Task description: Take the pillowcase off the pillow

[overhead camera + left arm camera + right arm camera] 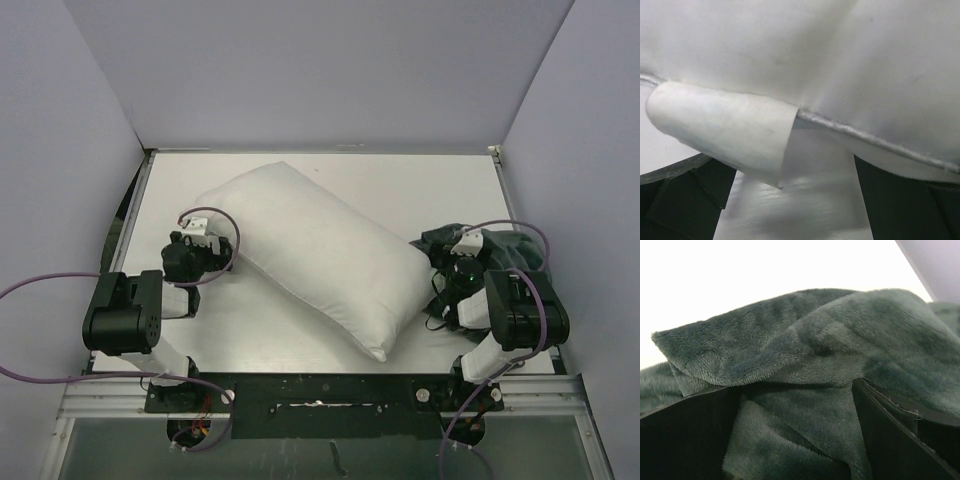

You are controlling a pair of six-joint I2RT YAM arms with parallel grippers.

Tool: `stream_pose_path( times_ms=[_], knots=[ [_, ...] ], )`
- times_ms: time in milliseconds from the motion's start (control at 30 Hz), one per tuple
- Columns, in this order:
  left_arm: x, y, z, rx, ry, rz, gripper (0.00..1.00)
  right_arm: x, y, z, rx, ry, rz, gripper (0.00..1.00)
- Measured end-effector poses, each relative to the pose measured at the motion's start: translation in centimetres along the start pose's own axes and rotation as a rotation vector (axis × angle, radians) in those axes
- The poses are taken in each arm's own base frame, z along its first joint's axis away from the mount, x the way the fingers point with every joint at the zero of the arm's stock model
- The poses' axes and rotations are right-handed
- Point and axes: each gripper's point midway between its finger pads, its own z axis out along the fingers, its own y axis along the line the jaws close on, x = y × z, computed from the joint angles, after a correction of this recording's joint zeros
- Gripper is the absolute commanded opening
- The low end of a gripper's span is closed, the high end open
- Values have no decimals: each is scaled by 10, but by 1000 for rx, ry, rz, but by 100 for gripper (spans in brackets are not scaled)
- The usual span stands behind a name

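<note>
The bare white pillow (310, 250) lies diagonally across the middle of the table. My left gripper (205, 240) is at its left edge. In the left wrist view the jaws (795, 200) stand wide apart, and a white fabric tag on the pillow's seam hangs just ahead of them, not clamped. The pillowcase (505, 250) is a crumpled dark grey-green fleece heap at the right, off the pillow; no zebra side shows. My right gripper (462, 262) rests in that heap. Its jaws (795, 440) are spread, with fleece (805, 355) lying between and draped over them.
White table (420, 190) with grey walls at the back and both sides. The pillow's near corner (378, 352) comes close to the front rail. Purple cables loop from both arms.
</note>
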Motion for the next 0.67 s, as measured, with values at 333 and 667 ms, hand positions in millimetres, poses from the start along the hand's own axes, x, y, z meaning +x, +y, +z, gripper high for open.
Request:
stream_pose_path(
  times_ms=[333, 667],
  knots=[
    [4, 3, -1, -16, 14, -2, 98, 1, 30, 13, -118, 66, -90, 98],
    [5, 3, -1, -19, 20, -3, 98, 3, 31, 13, -138, 72, -102, 98]
  ],
)
